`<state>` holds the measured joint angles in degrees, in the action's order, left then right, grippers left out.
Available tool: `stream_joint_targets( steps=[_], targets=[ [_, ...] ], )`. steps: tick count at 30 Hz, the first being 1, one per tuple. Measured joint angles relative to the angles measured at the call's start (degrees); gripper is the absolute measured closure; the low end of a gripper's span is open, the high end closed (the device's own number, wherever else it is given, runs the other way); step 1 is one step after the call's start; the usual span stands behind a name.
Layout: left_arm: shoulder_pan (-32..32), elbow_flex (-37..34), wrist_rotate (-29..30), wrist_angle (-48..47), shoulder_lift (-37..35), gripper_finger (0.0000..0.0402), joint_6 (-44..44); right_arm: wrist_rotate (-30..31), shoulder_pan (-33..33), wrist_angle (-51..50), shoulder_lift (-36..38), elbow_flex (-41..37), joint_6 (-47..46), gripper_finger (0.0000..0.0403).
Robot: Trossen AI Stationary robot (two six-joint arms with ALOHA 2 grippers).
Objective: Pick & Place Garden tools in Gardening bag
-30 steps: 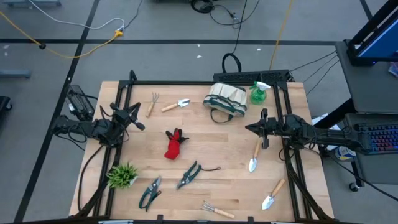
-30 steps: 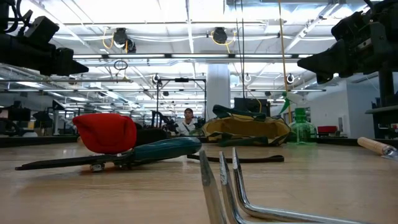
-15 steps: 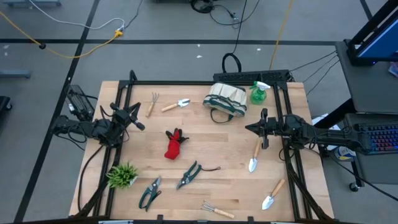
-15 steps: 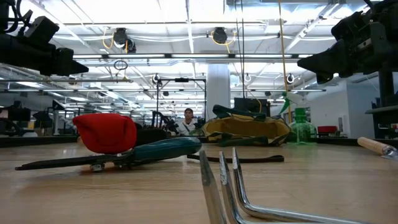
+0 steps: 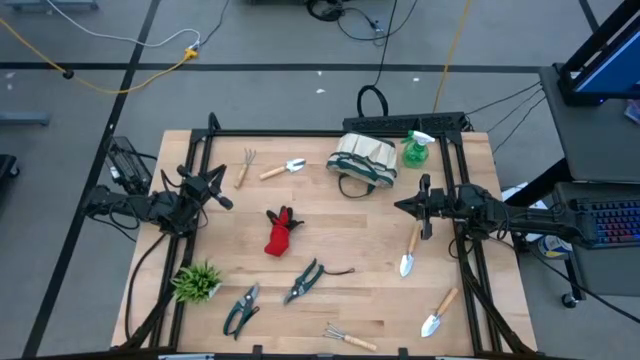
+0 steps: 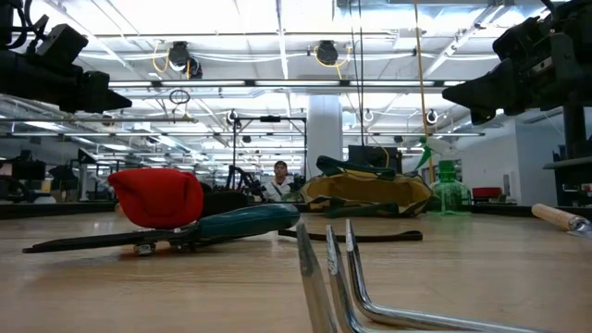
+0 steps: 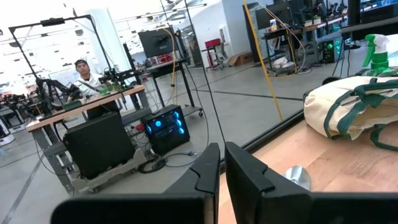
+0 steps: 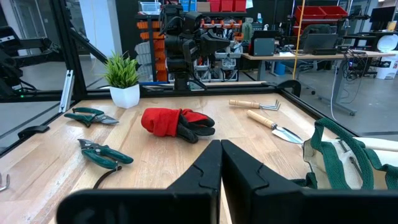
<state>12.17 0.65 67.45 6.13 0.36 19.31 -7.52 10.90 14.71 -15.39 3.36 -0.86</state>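
Four views: overhead, table-level, two wrists.
Straight down over table (image 5: 330, 300); level across it toward the room; each wrist looks past own fingers, opposite ways. Both wrists share gardening bag (image 7: 354, 112).

A robotics lab or workshop: an open hall with ceiling strip lights (image 6: 277, 37), workbenches (image 7: 87, 109) carrying monitors and computer towers (image 7: 163, 126), red parts bins (image 8: 317, 11) on shelving, floor cables (image 5: 130, 75), and a seated person (image 6: 279, 180) behind the table (image 5: 340, 300).

Grey concrete floor (image 5: 270, 100) crossed by dark tape lines and a yellow cable (image 5: 150, 70) at upper left; bright ceiling striplights (image 6: 277, 37).
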Motion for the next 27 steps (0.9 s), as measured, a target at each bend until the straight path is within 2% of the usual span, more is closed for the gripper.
stream_joint_targets(
  steps=[27],
  targets=[
    [-0.01, 0.01, -0.07, 0.06, 0.00, 0.0371, -0.74, 0.01, 0.00, 0.01, 0.01, 0.00, 0.01, 0.0399]
  ],
)
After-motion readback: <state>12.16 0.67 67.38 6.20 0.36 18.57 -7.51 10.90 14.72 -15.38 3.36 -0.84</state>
